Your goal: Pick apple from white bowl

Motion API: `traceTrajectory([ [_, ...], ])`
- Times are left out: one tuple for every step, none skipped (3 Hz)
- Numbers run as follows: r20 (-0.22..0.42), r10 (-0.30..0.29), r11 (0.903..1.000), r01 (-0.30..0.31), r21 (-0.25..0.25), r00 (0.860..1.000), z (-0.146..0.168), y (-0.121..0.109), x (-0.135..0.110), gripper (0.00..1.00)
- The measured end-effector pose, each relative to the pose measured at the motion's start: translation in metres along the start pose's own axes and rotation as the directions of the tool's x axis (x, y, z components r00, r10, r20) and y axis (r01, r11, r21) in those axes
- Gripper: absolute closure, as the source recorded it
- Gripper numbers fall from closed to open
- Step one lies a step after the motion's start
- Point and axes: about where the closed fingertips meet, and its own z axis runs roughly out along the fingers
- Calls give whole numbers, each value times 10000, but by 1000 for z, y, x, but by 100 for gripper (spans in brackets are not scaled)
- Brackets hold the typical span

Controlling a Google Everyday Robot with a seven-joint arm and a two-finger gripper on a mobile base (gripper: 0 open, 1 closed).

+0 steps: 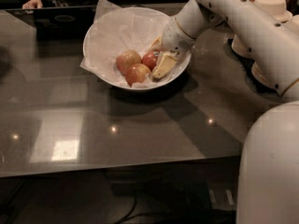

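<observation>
Down inside the wide, round white bowl point(109, 77), at its right side: the robot's cream-tipped pincer point(161, 63), reached in over the right rim on a thick white arm point(233, 13); closed, whether on anything, cannot tell. Just left of the pincer tip, touching it or very nearly: the round, evenly deep-red apple point(150, 59), low in the bowl on the crinkled white paper lining point(121, 29); not lifted, down among the other fruit.

3 apples in the bowl in all, bunched towards the front, midway across: the deep-red apple at the right; a pale yellowish-pink apple point(127, 60) just left of it, touching or close to it; a red-yellow apple point(138, 74) in front of both, nearest the front rim. Creases all across the paper on the back wall; 1 corner up past the back-left rim; another edge out over the left rim.

Beneath the bowl: a dark, glossy tabletop point(93, 125) with pale patches of reflected light. Well apart, at the table's right side behind the arm: stacks of tan paper bowls point(273, 6). At the far top left: a person's hand point(32, 3) at the table edge, beside a dark flat panel point(51, 17). In the near right corner: the robot's rounded white body point(271, 171).
</observation>
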Motion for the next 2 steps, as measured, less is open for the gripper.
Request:
traceTrajectory([
  [1047, -216, 9997, 204, 122, 9943, -10, 3, -13, 100],
  [2511, -282, 9996, 255, 140, 9676, -21, 5, -28, 100],
])
